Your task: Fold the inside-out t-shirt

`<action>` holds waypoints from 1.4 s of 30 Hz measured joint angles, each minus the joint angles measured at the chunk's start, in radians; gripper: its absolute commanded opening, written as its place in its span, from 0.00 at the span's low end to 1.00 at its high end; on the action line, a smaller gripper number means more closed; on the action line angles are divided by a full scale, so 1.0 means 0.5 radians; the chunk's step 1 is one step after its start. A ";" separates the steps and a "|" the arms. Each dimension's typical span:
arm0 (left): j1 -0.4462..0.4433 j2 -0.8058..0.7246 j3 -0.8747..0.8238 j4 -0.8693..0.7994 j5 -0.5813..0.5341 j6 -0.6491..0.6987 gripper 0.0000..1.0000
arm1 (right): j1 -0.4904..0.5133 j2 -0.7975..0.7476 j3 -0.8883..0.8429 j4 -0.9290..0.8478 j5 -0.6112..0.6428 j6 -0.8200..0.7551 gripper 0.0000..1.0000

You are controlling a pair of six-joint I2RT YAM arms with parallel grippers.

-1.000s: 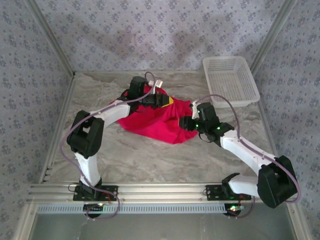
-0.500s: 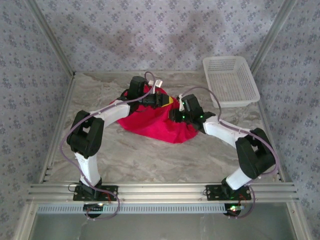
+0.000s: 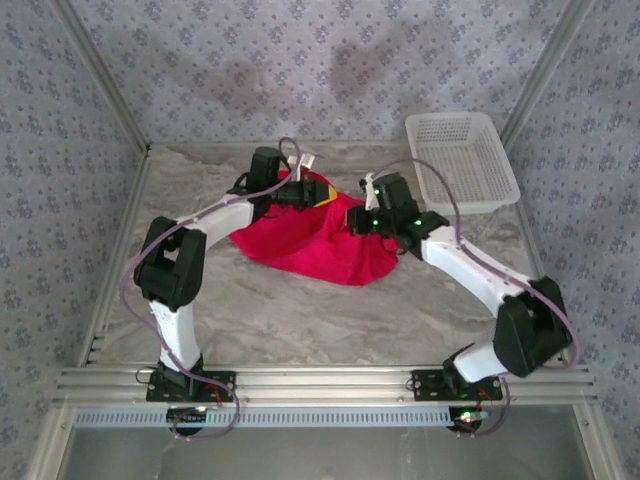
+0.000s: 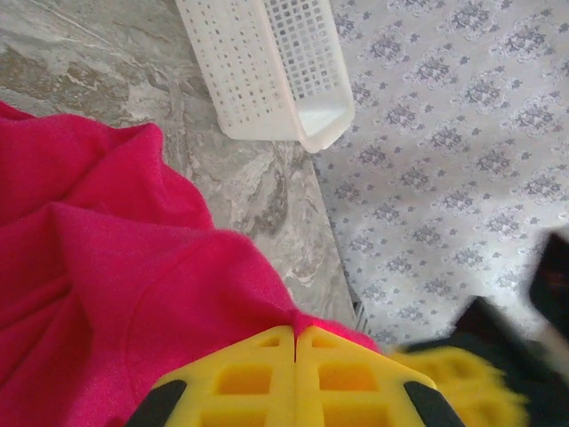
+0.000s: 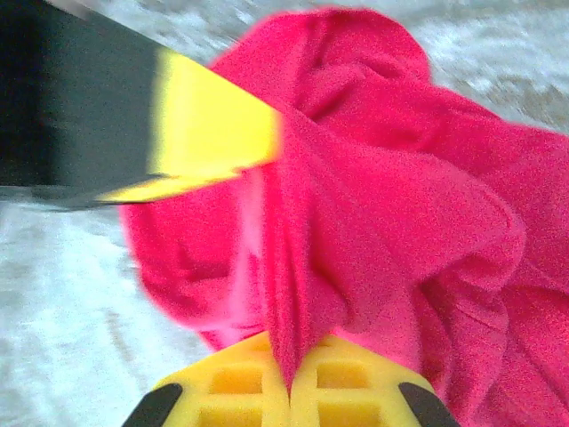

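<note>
Currently, both grippers are fully closed on the shirt, which lies bunched in a loose heap on the table, toward the far side and between the two arms.

1. The left gripper has its yellow fingers pressed flat together. A pinch of red cloth is caught at the tips, at the far edge of the heap.
2. The right gripper is clamped in the same way. A narrow fold of cloth rises straight out of the seam between its fingers.
3. The two pinch points sit close together. In the right wrist view, a finger of the left gripper appears just beside the gripped fold.

Two grips set near each other on one edge probably serve to draw that edge apart and spread the garment flat. The shirt is crumpled, and no sleeve, collar or hem can be told apart. Spreading therefore looks necessary before any fold, and the task appears to be at an early stage. The cloth is soft and will likely sag between the two grips when lifted.

The table top is matte, with a grey and beige marbled pattern. A white perforated basket stands at the far right corner, well apart from the shirt. Walls with a small repeating floral pattern enclose three sides. An aluminium rail runs along the near edge, where the arm bases are bolted.
</note>
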 measured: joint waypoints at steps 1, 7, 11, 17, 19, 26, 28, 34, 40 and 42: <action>-0.005 0.026 0.034 -0.006 0.016 0.001 0.00 | -0.025 -0.058 0.012 -0.026 -0.063 0.010 0.00; 0.021 0.183 0.146 -0.011 -0.092 0.014 0.00 | -0.271 -0.307 0.011 -0.028 -0.537 0.153 0.00; 0.013 0.222 0.137 -0.048 -0.121 0.027 0.15 | -0.433 -0.285 -0.005 0.124 -0.731 0.294 0.00; -0.012 0.018 -0.108 -0.195 -0.249 0.269 0.47 | -0.512 0.018 0.138 -0.022 -0.690 0.421 0.00; -0.029 -0.143 -0.233 -0.257 -0.301 0.401 0.53 | -0.513 0.147 0.198 -0.089 -0.675 0.441 0.00; -0.262 -0.349 -0.300 -0.308 -0.394 0.771 0.62 | -0.519 0.250 0.214 -0.195 -0.667 0.495 0.00; -0.311 -0.292 -0.294 -0.316 -0.409 0.837 0.68 | -0.520 0.250 0.224 -0.200 -0.667 0.502 0.00; -0.298 0.050 -0.137 -0.438 -0.551 1.018 0.65 | -0.523 0.248 0.253 -0.230 -0.684 0.504 0.00; -0.228 0.239 0.030 -0.522 -0.568 1.076 0.00 | -0.532 0.217 0.253 -0.285 -0.788 0.500 0.00; -0.185 0.249 0.053 -0.515 -0.523 1.064 0.00 | -0.562 0.188 0.253 -0.320 -0.873 0.500 0.00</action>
